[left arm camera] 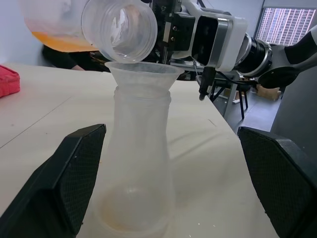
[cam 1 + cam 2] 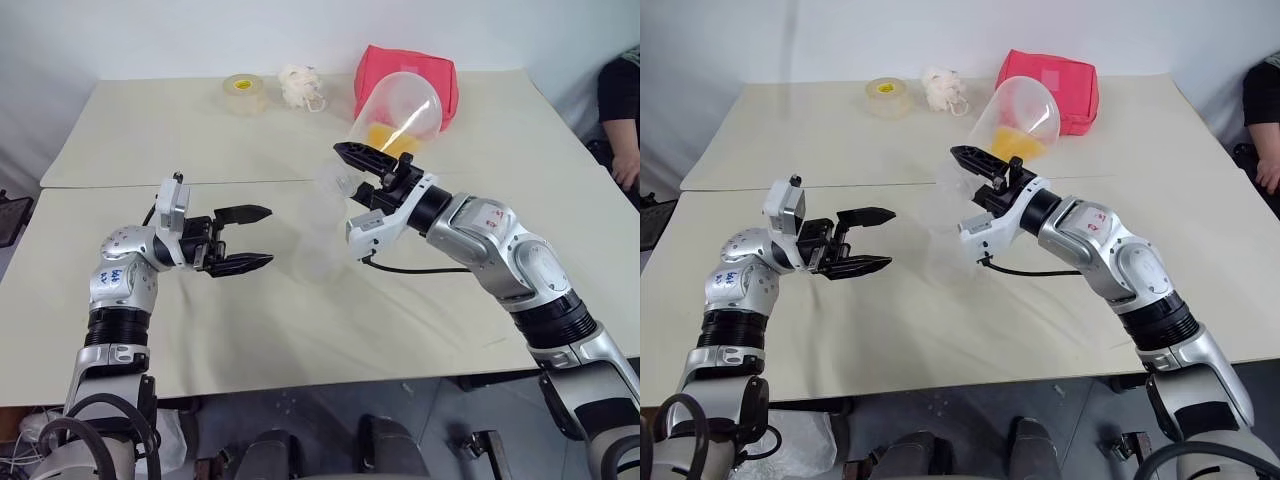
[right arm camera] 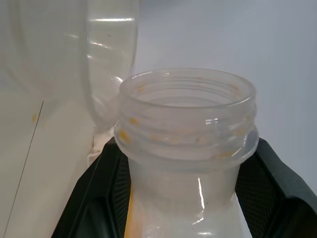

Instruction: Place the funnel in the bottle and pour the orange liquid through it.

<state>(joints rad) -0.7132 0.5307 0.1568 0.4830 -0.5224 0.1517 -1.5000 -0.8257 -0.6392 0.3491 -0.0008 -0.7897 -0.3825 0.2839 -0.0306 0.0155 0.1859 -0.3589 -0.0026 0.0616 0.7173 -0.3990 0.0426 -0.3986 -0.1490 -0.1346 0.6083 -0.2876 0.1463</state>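
Note:
The clear bottle (image 1: 141, 163) stands upright on the table with the whitish funnel (image 1: 143, 74) seated in its neck. My right gripper (image 2: 352, 172) is shut on the threaded neck of a clear flask (image 2: 400, 105), held tilted so its mouth (image 1: 119, 29) sits just over the funnel's rim. The orange liquid (image 2: 388, 135) pools in the flask's raised belly, short of the mouth. My left gripper (image 2: 268, 236) is open just short of the bottle (image 2: 318, 250), neither finger touching it. The bottle's base looks nearly empty.
At the far side of the table (image 2: 150, 140) lie a red pouch (image 2: 440, 75), a white crumpled wad (image 2: 300, 88) and a roll of tape (image 2: 243, 88). A person's arm (image 2: 622, 110) shows at the right edge. A seam runs across the table behind the grippers.

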